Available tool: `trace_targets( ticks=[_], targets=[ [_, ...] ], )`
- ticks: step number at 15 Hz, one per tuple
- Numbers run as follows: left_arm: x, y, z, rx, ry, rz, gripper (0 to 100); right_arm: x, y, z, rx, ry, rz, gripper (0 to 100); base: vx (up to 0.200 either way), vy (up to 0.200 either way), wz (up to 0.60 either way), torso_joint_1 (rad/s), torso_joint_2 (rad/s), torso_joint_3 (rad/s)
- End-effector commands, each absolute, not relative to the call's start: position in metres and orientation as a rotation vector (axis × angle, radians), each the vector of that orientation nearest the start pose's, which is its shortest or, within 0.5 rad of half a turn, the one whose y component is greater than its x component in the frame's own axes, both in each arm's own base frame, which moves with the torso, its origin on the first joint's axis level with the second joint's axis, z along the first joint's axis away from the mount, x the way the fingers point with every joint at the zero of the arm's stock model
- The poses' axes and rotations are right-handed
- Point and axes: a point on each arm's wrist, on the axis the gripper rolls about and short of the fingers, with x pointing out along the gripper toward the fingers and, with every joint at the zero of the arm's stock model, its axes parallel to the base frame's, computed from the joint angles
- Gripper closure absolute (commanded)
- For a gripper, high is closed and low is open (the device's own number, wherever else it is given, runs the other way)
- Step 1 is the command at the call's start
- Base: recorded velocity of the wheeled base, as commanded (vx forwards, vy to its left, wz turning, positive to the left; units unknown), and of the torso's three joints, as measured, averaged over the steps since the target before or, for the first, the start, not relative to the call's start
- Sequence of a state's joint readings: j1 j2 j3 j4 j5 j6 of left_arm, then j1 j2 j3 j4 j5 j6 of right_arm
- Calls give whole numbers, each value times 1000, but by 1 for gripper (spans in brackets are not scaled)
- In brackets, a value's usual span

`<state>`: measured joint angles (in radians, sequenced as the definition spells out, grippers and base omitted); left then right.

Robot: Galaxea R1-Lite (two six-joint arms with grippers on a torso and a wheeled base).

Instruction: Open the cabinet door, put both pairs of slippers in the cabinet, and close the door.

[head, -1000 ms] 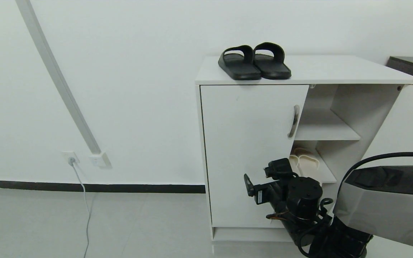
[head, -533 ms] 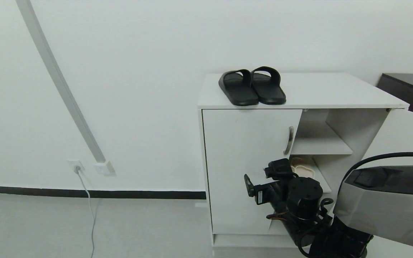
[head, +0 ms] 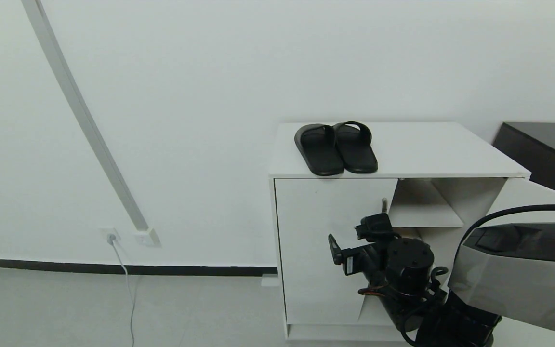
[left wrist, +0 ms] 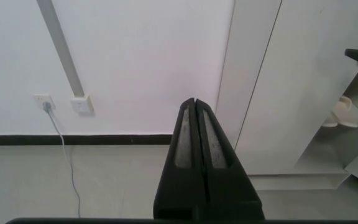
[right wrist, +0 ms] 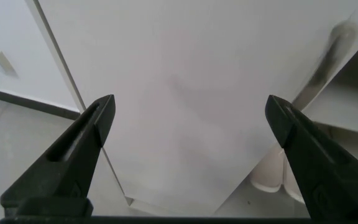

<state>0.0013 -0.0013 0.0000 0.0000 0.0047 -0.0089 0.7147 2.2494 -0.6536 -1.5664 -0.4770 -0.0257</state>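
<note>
slippers (head: 335,148) atop cabinet (head: 427,149); left tool (left wrist: 195,104) pinched empty, right tool (right wrist: 190,107) gaping empty before closed door (head: 325,241).

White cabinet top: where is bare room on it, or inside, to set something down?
The white cabinet top is bare from the pair of black slide slippers to its right edge. The upper inside shelf is bare too. Below it, pale beige slippers take the room.

No legible text, label, brand mark, number or sign is showing on the cabinet (head: 427,149), the black slippers (head: 335,147) or the wall sockets (head: 148,238).
</note>
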Motion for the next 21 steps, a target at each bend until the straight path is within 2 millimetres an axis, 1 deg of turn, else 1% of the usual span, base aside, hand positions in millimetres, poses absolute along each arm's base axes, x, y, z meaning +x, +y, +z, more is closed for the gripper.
trace_targets(
  ticks=[1,10,14,21],
  targets=[
    [-23,0,75,-9,0,6,100,278,228,55,-41,20,238,0,0,0,0,212,-525,-305],
    [-23,0,75,-9,0,8,100,278,228,55,-41,19,238,0,0,0,0,244,-570,-324],
    [-23,0,75,-9,0,5,100,274,230,53,-45,25,250,0,0,0,0,190,-404,-226],
    [-23,0,75,-9,0,6,100,274,227,53,-49,28,278,0,0,0,0,170,-359,-195]
  ],
)
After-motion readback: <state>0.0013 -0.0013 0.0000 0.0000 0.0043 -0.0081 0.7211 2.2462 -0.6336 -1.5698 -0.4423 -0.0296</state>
